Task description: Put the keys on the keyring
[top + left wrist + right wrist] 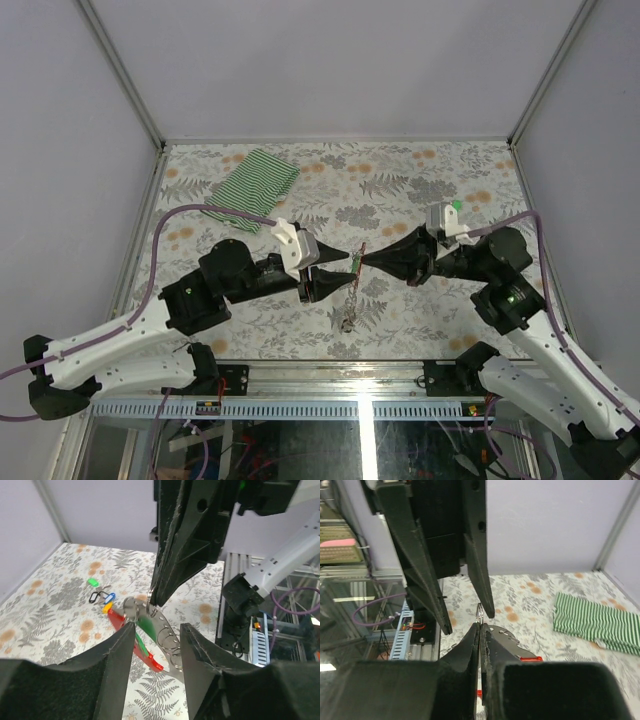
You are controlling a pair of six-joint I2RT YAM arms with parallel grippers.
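Note:
The keyring (169, 639), a silvery metal strip with wire rings and a red curved loop (120, 622), hangs in the air at mid table (354, 283). A green-tagged key (145, 625) hangs on it. My right gripper (480, 628) is shut on the thin split ring (480, 612) at its top, and its tip (364, 259) meets the left one. My left gripper (157, 630) stands open, its fingers (117, 650) either side of the hanging strip, just short of it. Another green-tagged key (92, 582) lies on the table beyond.
Keys with black, blue and yellow heads lie near the loose key. A green-and-white striped cloth (256, 187) lies at the back left of the flowered table (420, 190). Grey walls close in three sides.

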